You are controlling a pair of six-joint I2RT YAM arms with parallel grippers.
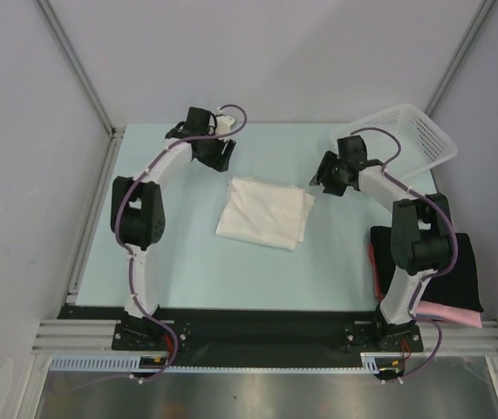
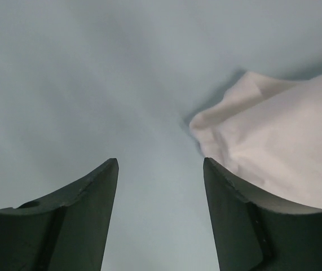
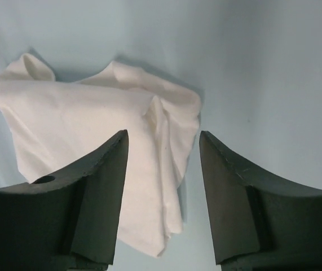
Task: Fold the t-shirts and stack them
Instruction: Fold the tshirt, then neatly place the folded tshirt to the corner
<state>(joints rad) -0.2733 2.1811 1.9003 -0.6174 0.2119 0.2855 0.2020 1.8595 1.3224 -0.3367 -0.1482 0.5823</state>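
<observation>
A white t-shirt (image 1: 266, 212) lies folded into a rough rectangle in the middle of the table. My left gripper (image 1: 222, 153) hovers just beyond its far left corner. In the left wrist view that gripper (image 2: 161, 164) is open over bare table, with the white t-shirt (image 2: 285, 147) off to the right. My right gripper (image 1: 325, 179) hangs by the shirt's far right corner. In the right wrist view it (image 3: 163, 135) is open above the white t-shirt (image 3: 93, 124), holding nothing. A folded black t-shirt (image 1: 460, 271) lies on a pink one (image 1: 451, 316) at the near right.
A white mesh basket (image 1: 405, 140) sits tilted at the far right, just behind the right arm. The light blue table (image 1: 187, 262) is ringed by a metal frame and grey walls. A red edge (image 1: 372, 262) shows beside the black shirt.
</observation>
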